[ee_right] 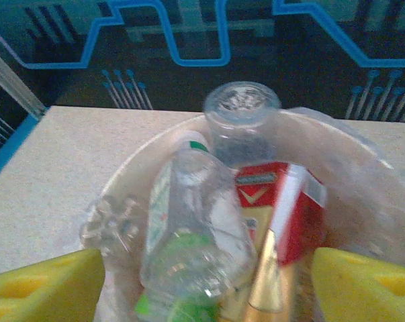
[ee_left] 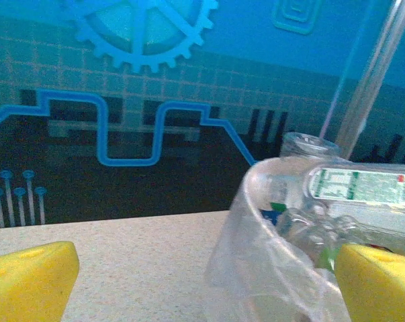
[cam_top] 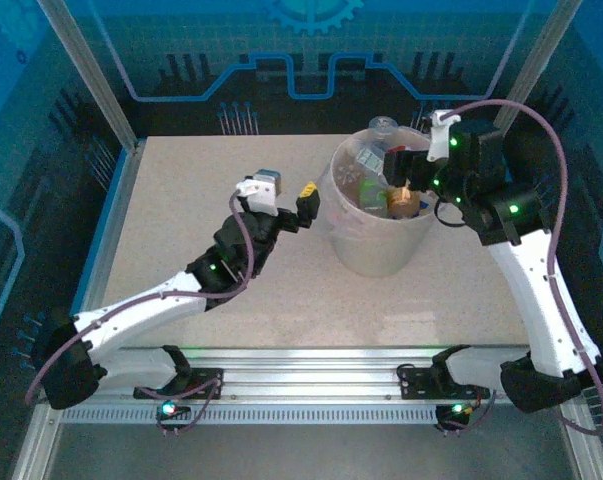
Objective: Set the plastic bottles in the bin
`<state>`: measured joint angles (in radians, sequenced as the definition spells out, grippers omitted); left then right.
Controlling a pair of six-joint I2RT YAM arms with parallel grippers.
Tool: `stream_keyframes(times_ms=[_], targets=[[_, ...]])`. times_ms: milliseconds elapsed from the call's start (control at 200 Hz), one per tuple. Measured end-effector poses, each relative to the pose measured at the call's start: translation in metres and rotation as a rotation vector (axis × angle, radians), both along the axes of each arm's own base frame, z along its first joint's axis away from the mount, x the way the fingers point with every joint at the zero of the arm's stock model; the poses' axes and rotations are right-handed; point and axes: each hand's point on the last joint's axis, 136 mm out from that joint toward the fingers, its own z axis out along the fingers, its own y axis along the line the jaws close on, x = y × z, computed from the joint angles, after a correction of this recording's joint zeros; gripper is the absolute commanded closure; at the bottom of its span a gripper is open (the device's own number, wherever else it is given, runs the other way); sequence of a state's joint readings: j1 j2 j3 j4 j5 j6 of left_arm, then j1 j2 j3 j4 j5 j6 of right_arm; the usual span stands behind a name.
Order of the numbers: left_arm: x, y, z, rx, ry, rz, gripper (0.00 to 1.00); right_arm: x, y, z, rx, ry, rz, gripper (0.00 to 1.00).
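Bottles [ee_right: 189,221] proud of bin [cam_top: 376,250] rim

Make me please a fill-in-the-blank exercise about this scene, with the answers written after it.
The plastic bottles lie ____ the bin. The right gripper hovers ____ the bin, open. In the top view, the left gripper sits to the ____ of the bin. The pads of both grippers are ____ in colour.
Missing words: inside; above; left; yellow.

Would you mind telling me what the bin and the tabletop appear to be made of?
The bin looks like translucent whitish plastic, with a thin glossy film liner. The tabletop seems a matte, speckled beige laminate or stone.
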<state>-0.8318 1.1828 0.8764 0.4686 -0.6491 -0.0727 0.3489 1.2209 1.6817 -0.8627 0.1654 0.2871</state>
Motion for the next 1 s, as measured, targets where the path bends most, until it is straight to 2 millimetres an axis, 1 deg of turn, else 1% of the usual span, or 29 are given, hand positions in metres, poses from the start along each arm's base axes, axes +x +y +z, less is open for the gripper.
stream_keyframes(times_ms=[80, 195, 290, 405, 485, 585, 645, 720, 790, 905, 996], targets=[[-0.005, 0.02, 0.002, -0.007, -0.003, 0.043, 0.01, -0.015, -0.017, 0.003, -0.012, -0.013, -0.061, 0.0], [-0.015, 0.051, 0.0, -0.013, 0.001, 0.107, 0.01, -0.041, -0.044, -0.001, -0.04, -0.022, -0.156, 0.0], [-0.026, 0.078, -0.006, -0.008, 0.013, 0.161, 0.01, -0.06, -0.067, -0.014, -0.062, -0.008, -0.255, 0.0], [-0.038, 0.111, -0.019, -0.006, 0.043, 0.231, 0.01, -0.078, -0.097, -0.044, -0.106, 0.036, -0.389, 0.0], [-0.046, 0.132, -0.03, -0.003, 0.065, 0.282, 0.01, -0.088, -0.117, -0.072, -0.147, 0.073, -0.486, 0.0], [-0.055, 0.156, -0.044, 0.004, 0.087, 0.343, 0.01, -0.098, -0.136, -0.108, -0.198, 0.117, -0.576, 0.0], [-0.059, 0.169, -0.052, 0.004, 0.099, 0.377, 0.01, -0.103, -0.146, -0.128, -0.22, 0.141, -0.621, 0.0], [-0.061, 0.183, -0.062, 0.011, 0.119, 0.422, 0.01, -0.104, -0.155, -0.147, -0.234, 0.156, -0.665, 0.0], [-0.06, 0.191, -0.069, 0.023, 0.138, 0.457, 0.01, -0.103, -0.162, -0.162, -0.241, 0.168, -0.699, 0.0], [-0.054, 0.201, -0.086, 0.058, 0.178, 0.501, 0.01, -0.094, -0.171, -0.185, -0.238, 0.183, -0.732, 0.0], [-0.046, 0.207, -0.105, 0.093, 0.224, 0.53, 0.01, -0.084, -0.175, -0.205, -0.232, 0.201, -0.737, 0.0]])
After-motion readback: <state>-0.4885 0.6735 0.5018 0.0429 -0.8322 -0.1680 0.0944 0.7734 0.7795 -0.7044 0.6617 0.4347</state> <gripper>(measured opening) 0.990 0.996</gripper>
